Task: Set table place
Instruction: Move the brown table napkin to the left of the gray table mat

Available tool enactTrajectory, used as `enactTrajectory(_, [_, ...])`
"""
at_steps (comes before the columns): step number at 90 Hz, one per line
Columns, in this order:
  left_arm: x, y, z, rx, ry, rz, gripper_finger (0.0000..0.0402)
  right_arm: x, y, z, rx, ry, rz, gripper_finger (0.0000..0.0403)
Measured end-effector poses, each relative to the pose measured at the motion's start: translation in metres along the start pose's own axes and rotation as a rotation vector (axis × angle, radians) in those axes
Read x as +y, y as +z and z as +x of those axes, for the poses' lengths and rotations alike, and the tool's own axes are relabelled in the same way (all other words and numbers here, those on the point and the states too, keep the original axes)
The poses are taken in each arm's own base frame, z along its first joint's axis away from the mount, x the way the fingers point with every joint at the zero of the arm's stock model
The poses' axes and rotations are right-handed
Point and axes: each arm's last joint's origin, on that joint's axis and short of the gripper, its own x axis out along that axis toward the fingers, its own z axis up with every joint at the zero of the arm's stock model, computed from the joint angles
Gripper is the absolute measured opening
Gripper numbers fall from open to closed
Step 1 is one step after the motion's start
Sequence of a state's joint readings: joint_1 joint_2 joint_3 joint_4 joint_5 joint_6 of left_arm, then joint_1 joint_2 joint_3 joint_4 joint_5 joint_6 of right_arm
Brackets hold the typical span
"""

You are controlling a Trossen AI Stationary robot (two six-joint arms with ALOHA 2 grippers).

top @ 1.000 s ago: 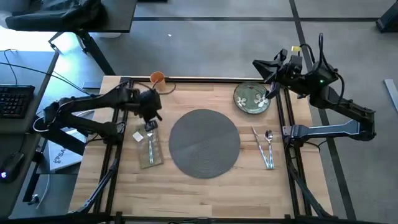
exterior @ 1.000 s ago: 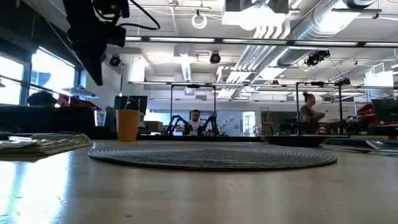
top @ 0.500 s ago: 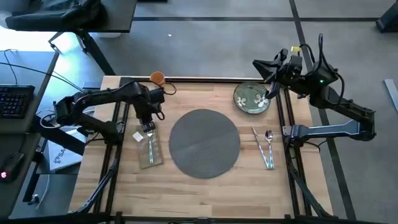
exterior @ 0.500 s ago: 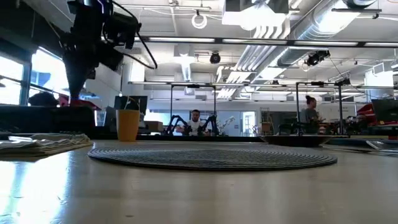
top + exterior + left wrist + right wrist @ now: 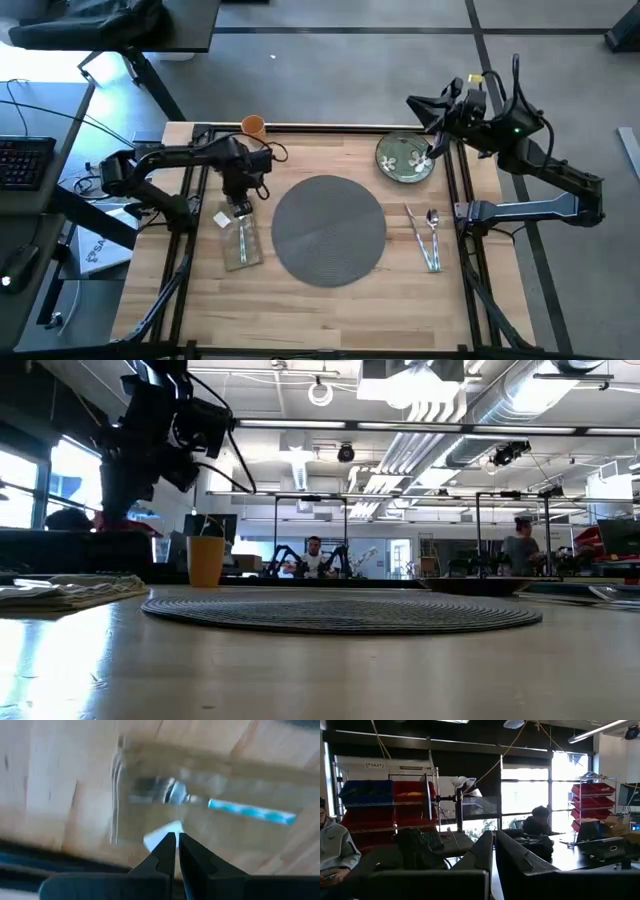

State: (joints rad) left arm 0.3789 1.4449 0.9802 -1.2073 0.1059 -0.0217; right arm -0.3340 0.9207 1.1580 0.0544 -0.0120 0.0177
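Grey concrete floor (image 5: 330, 60), grey desk with black keyboard (image 5: 25, 160), silver ceiling ducts (image 5: 440, 430), red storage bins (image 5: 412, 790), bright windows (image 5: 525, 795).

Round grey placemat (image 5: 328, 229) lies mid-table (image 5: 300, 310); green plate (image 5: 405, 158) and orange cup (image 5: 253, 126) sit beyond.

the high view looks straight down on the placemat (image 5: 328, 229); the low view skims level across that placemat (image 5: 340, 611). left wrist faces the cutlery left of it closely; right wrist faces away, roomward.
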Motion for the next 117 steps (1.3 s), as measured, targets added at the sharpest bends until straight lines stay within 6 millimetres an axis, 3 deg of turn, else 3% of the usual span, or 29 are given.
enactTrajectory(20, [-0.001,0.014,0.007,-0.060,0.025,0.029,0.0005,0.000,0.000,0.000,-0.003,0.000,0.000,0.0000])
enactTrajectory(60, [0.004,0.005,0.037,-0.008,0.036,0.030,0.0005,0.000,0.002,0.000,-0.021,0.000,0.000,0.0000])
enactTrajectory(117, [0.028,0.009,0.035,-0.063,0.085,0.046,0.0005,0.000,0.002,0.000,-0.026,0.001,0.007,0.0000])
